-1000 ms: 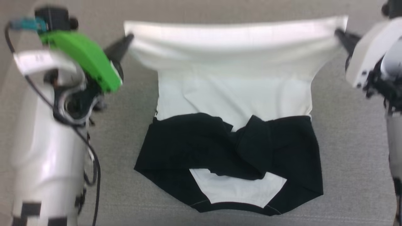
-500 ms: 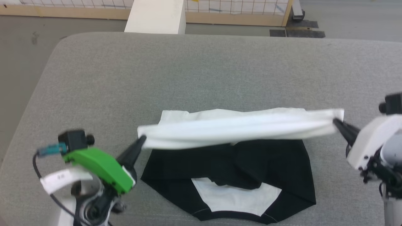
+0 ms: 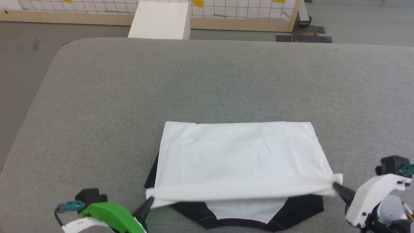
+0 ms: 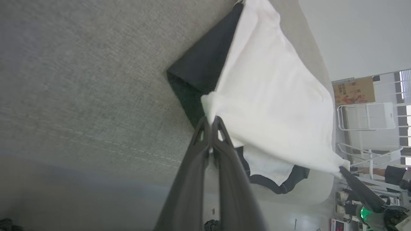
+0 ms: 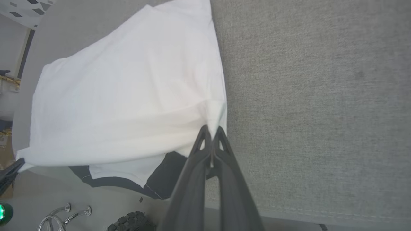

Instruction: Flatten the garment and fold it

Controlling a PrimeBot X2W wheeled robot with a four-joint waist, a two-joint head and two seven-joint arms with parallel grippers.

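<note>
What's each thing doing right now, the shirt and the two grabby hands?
shirt: folded over, white half lying over the black part, near edge held taut
left gripper: shut on the shirt's left corner
right gripper: shut on the shirt's right corner

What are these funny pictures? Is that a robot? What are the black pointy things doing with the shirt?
Yes, it is a robot with two arms. The black pointy things are its left gripper and right gripper. Each one is two long fingers that pinch like tweezers. The big picture comes from a camera on the robot's head, looking down at a grey padded surface. The other two pictures come from cameras on its wrists, looking along the fingers. The shirt is the garment, white with black parts, and it lies on the surface. Each gripper is shut on one corner of its white edge. Together they hold that edge stretched over the black part, like a fold.
</note>
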